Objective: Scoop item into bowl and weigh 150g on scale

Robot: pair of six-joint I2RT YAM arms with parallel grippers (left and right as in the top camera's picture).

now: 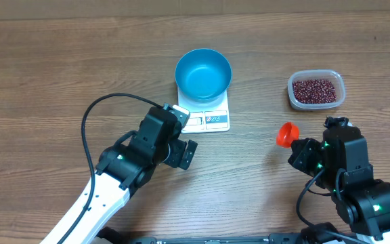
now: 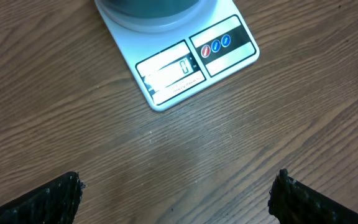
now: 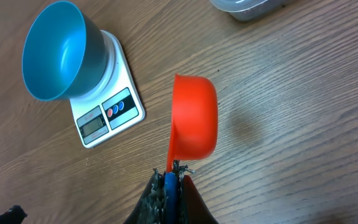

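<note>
Pinching the thin handle of an orange scoop [image 3: 194,118], the right gripper [image 3: 171,171] is clamped tight on it, with the cup held out ahead of the fingers over the wooden table [image 3: 291,124]. Its own wrist view shows this grip plainly. From overhead the handle is lost against the arm and only the round cup shows.

Beyond the scoop, the wrist view catches just a corner of the clear tub [image 1: 340,87]. The overhead view shows the tub whole, with the beans [image 1: 315,89] heaped inside it, well apart from the bowl [image 1: 203,73].

The left gripper [image 2: 176,193] hangs with its jaws spread wide and free. Its dark fingertips sit at the lower corners of its wrist view, with wood between them. Just ahead lies the white scale [image 2: 185,68], display and buttons toward the gripper. This close view shows a faint digit that is unreadable from overhead.

The bowl stands on the scale. The overhead and right wrist views look into its plain blue inside, while the left wrist sees only its base.
</note>
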